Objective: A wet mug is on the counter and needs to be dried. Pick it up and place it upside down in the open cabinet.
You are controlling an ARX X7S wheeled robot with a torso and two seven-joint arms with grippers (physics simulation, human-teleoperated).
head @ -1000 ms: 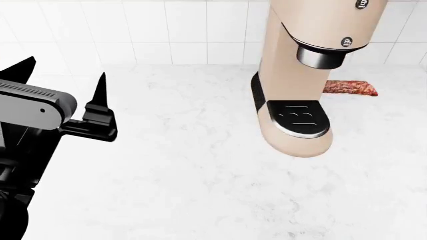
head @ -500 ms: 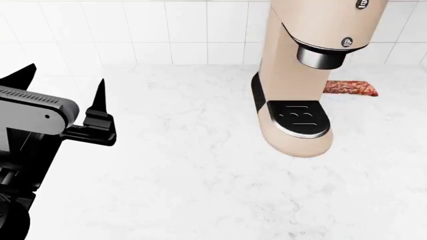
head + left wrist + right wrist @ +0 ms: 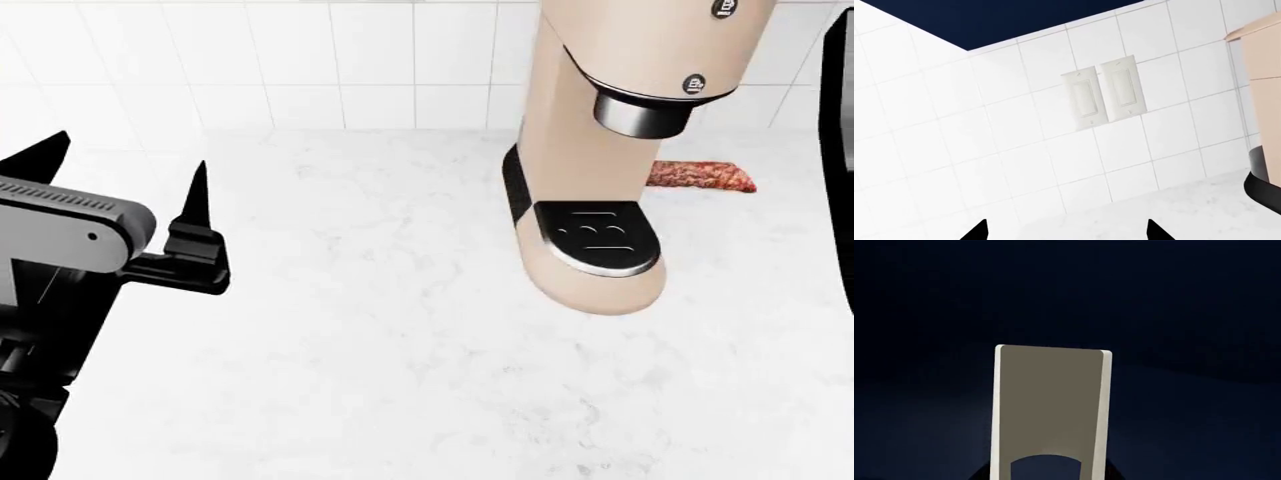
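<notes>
The cream-white mug shows only in the right wrist view. It stands out from between my right gripper, whose dark fingertips flank its near end, against a dark navy cabinet surface. In the head view only a dark strip of the right arm shows at the right edge. My left gripper hovers open and empty over the left of the white marble counter. Its two fingertips stand wide apart in the left wrist view.
A tall beige coffee machine stands on the counter at centre right, with a reddish-brown object behind it. The white tiled wall carries two light switches, below a navy cabinet underside.
A dark strip of the right arm has come into the head view at its right edge. The left gripper has shifted only slightly and stays open.
</notes>
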